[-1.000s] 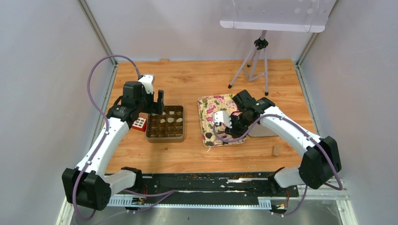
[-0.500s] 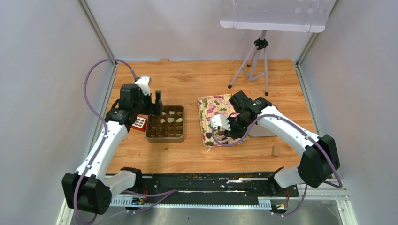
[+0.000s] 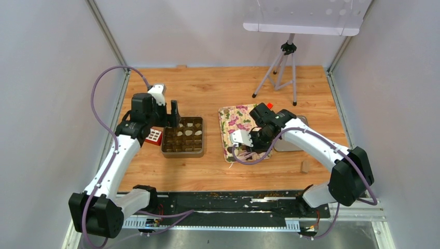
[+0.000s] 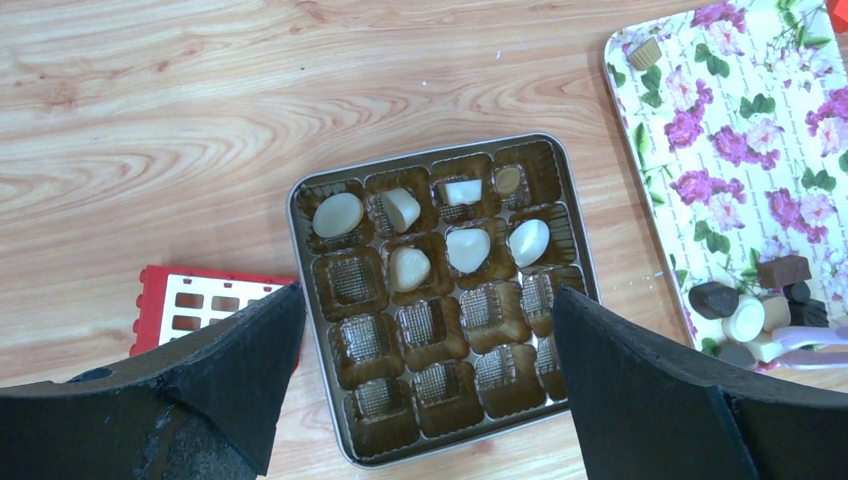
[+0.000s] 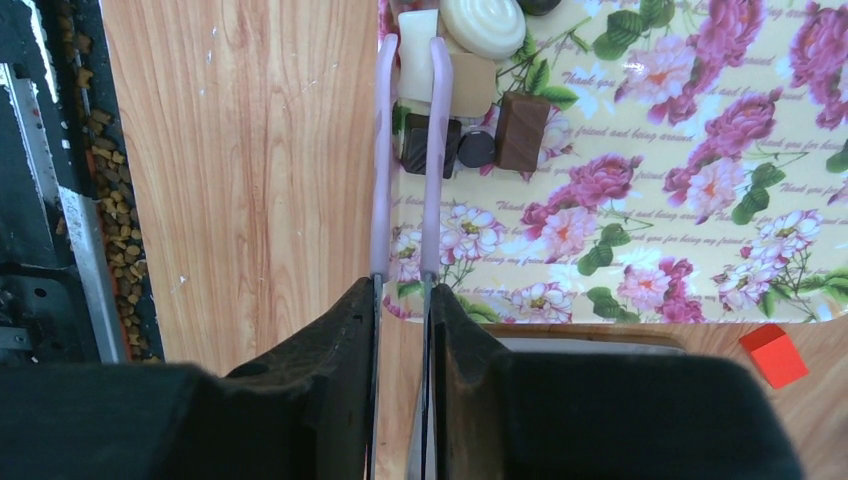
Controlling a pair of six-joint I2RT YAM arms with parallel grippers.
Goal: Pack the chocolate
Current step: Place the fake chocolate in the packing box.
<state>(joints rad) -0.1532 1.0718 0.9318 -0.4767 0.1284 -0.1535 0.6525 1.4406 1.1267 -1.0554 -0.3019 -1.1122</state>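
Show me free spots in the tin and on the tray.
Tin: two rows on the robot's side empty, plus one cell in the next row, on the red grid block side. Tray: floral middle bare. Crowded: tray corner where chocolates bunch around the tongs tips.

The wooden table [image 3: 207,88] carries a square metal tin [image 3: 182,152], a red perforated piece [image 3: 154,136] just beside it, and a floral tray [image 3: 231,116] to its right. Further right lie a flat grey panel [image 3: 290,147] (half hidden), a small red block [image 3: 269,105] and a tan block [image 3: 305,166]; a tripod [image 3: 283,67] stands at the back.
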